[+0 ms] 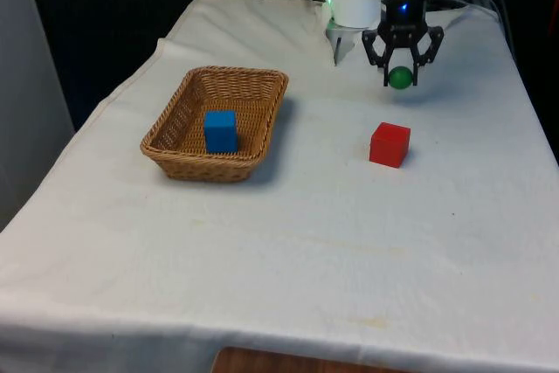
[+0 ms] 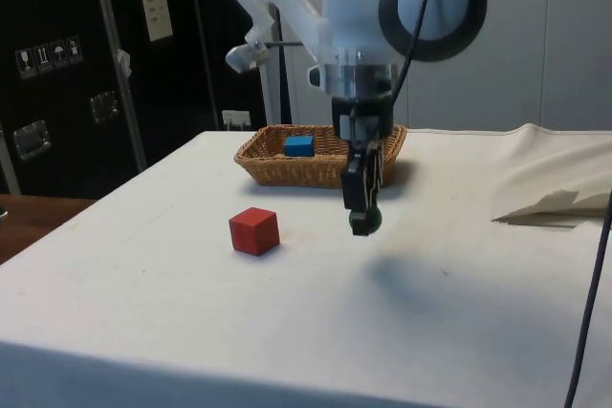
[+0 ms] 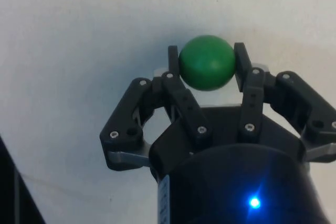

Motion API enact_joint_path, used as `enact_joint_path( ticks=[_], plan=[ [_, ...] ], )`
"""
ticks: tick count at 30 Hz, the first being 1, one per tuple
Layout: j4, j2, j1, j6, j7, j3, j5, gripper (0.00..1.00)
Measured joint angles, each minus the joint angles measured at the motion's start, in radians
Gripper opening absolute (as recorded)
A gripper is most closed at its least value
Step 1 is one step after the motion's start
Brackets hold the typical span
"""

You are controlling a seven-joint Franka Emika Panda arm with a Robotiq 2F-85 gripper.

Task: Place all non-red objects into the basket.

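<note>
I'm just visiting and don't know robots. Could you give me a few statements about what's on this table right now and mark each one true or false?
1. The gripper is shut on a green ball. True.
2. The blue cube lies on the cloth beside the basket. False: it sits inside the wicker basket.
3. The red cube rests on the white cloth, outside the basket. True.
4. The green ball is resting on the table. False: in the side view it hangs above the cloth, held between the fingers.
5. The basket holds two things. False: just the blue cube lies in it.
</note>
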Motion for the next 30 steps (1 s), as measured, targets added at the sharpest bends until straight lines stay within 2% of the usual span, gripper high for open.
enact_joint_path(
  ticks=[3, 8, 10, 23, 26, 30],
  plan=[
    [0.0, -0.022, 0.0, -0.022, 0.001, 0.0, 0.0, 0.44],
    [0.0, -0.094, 0.0, -0.088, 0.006, 0.0, 0.0, 0.44],
    [0.0, -0.094, 0.0, -0.088, 0.006, 0.0, 0.0, 0.44],
    [0.016, -0.25, -0.003, -0.249, 0.016, -0.004, 0.0, 0.44],
    [0.017, -0.259, -0.004, -0.258, 0.017, -0.004, 0.0, 0.44],
    [0.033, -0.3, -0.004, -0.309, 0.021, -0.004, 0.0, 0.44]
  ],
)
